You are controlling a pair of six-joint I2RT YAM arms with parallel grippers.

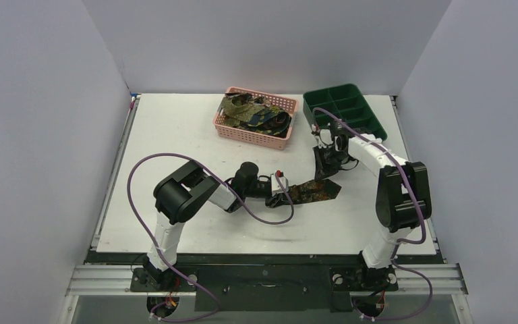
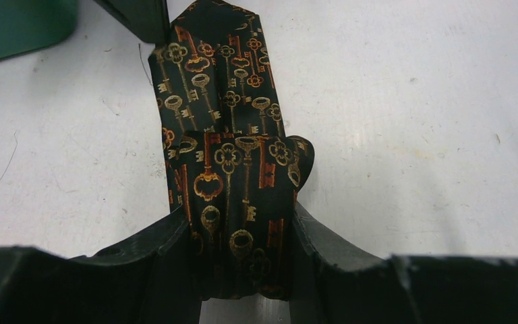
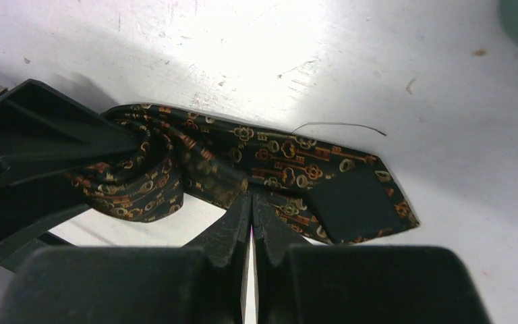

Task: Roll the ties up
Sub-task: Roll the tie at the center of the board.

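One tie [image 1: 317, 192], dark with gold and orange key prints, lies on the white table between the arms. My left gripper [image 1: 284, 197] is shut on its partly rolled narrow part; in the left wrist view the tie [image 2: 229, 135] sits between the two fingers of that gripper [image 2: 239, 221]. My right gripper [image 1: 324, 172] comes down on the tie's far edge. In the right wrist view the right gripper [image 3: 251, 197] is shut, its tips pinching the edge of the tie [image 3: 276, 158] near the wide pointed end. More ties [image 1: 253, 111] are piled in the basket.
A pink mesh basket [image 1: 224, 127] stands at the back centre. A dark green compartment tray [image 1: 378, 131] stands at the back right, close behind the right gripper; it also shows in the left wrist view [image 2: 13, 23]. White walls enclose the table on three sides.
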